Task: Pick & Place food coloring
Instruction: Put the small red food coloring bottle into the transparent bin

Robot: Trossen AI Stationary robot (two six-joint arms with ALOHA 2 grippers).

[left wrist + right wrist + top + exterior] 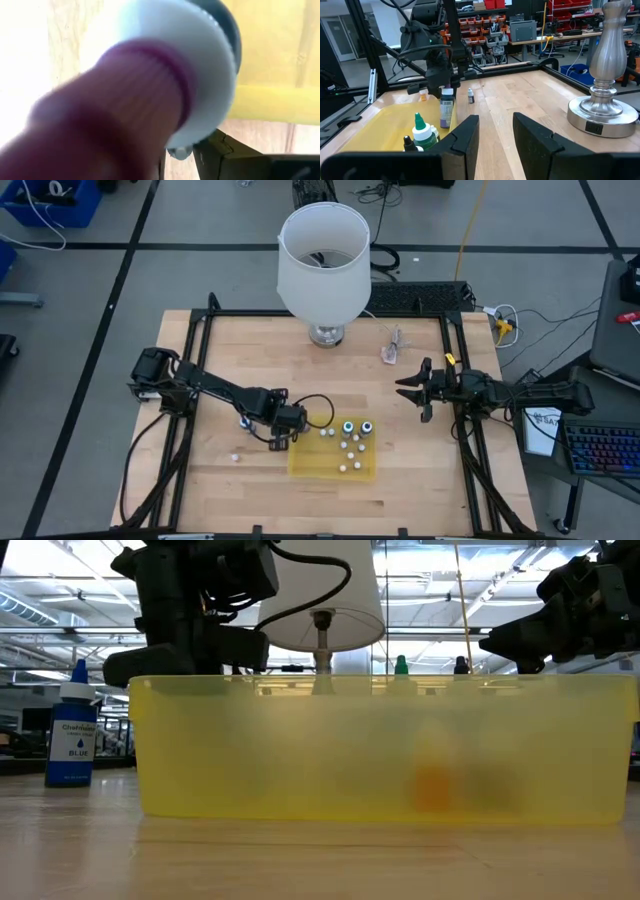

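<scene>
A pale wooden table (pixel 420 480) in a black frame carries everything. The biggest item is a lamp with a white drum shade (pixel 322 260) and a silver metal foot, standing well beyond both grippers at the table's far edge.

Next is a shallow translucent yellow plastic tray (pixel 300 465). It lies directly under and beside the left gripper (pixel 280 437), and well off to the side of the right gripper (pixel 412 392).

The left arm reaches in low from its side of the table, and its gripper hangs over the tray's near end wall. Its 2 fingers are slightly parted around a small clear-tipped bottle, beside a purple-tipped food coloring bottle with a white collar (pixel 446 109). The purple-tipped bottle is upright beside the gripper, just inside the tray's edge. I cannot tell whether its base touches the tray floor.

The right arm waits at its own side of the table. Its 2 dark fingers are parted with a clear gap between them, and they hold nothing.

More small pale-capped food coloring bottles (pixel 349 427) stand loose in the tray, between the 2 grippers. One has a green tip (pixel 422 131).

A blue-labelled bottle with a blue cap (pixel 72 725) stands upright on the table outside the tray, on the left gripper's side.
</scene>
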